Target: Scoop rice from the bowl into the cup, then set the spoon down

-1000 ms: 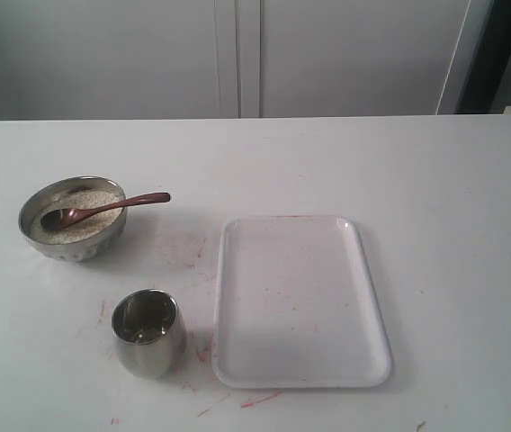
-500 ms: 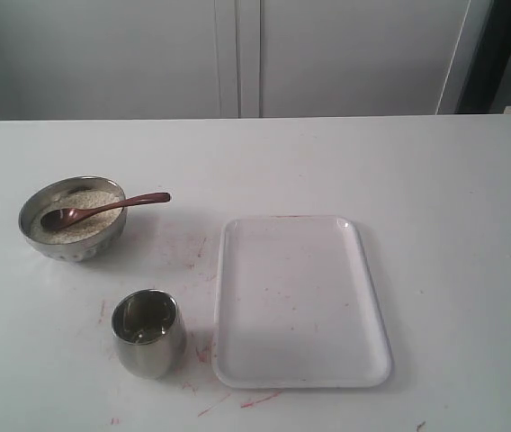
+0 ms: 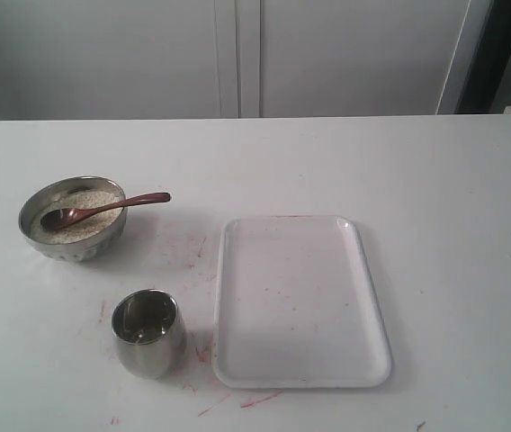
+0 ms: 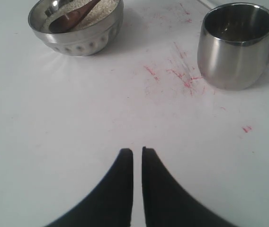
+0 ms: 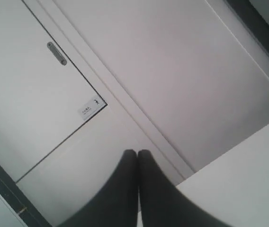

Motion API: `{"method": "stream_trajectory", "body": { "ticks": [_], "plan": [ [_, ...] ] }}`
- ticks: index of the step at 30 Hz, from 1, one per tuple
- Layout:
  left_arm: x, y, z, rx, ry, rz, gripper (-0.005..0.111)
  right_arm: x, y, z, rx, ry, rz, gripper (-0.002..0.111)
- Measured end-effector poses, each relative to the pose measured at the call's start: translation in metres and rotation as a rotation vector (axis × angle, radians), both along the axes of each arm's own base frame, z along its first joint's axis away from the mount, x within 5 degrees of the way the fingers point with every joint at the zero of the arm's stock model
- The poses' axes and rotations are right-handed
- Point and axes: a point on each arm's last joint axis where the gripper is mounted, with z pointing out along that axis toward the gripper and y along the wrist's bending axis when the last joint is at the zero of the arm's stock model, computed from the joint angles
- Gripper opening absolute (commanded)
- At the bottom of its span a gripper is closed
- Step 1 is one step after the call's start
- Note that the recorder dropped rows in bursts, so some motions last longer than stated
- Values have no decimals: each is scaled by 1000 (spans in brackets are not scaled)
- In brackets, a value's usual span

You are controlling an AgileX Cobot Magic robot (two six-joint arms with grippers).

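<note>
Spoon (image 3: 103,209) lies in bowl (image 3: 76,247), mid-left of ext view. Head rests on the rice (image 3: 85,227), handle overhangs the rim to the right. Cup (image 3: 147,346) is lower left, near the tray (image 3: 300,360). Spoon is prob light, stiff and glossy, so slippery. I'd pinch the overhanging handle square-on. Rice is loose and spills if tipped. Left pincer (image 4: 137,151) is slightly open, empty, over the tabletop (image 4: 77,118). Right pincer (image 5: 137,152) is closed, empty, facing the cabinet (image 5: 54,104).

Bowl (image 3: 80,248) and cup (image 3: 148,347): shiny polished steel, bowl ribbed below. Spoon (image 3: 103,209): glossy reddish wood. Tray (image 3: 300,306) looks smooth white plastic.
</note>
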Motion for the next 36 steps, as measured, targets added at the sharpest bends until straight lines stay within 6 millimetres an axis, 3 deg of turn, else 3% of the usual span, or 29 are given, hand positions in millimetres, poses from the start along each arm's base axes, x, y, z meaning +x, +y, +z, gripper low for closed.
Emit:
{"method": "stream_trajectory", "body": {
  "ticks": [6, 9, 17, 26, 36],
  "plan": [
    [0, 0, 0, 0, 0, 0, 14, 0, 1, -1, 93, 7, 50, 0],
    [0, 0, 0, 0, 0, 0, 14, -2, 2, 10, 96, -15, 76, 0],
    [0, 0, 0, 0, 0, 0, 14, -19, 5, 64, 83, -149, 144, 0],
    [0, 0, 0, 0, 0, 0, 14, -53, 10, 122, -110, -201, 185, 0],
    [0, 0, 0, 0, 0, 0, 14, -112, 8, 187, -307, -367, 125, 0]
  ]
}}
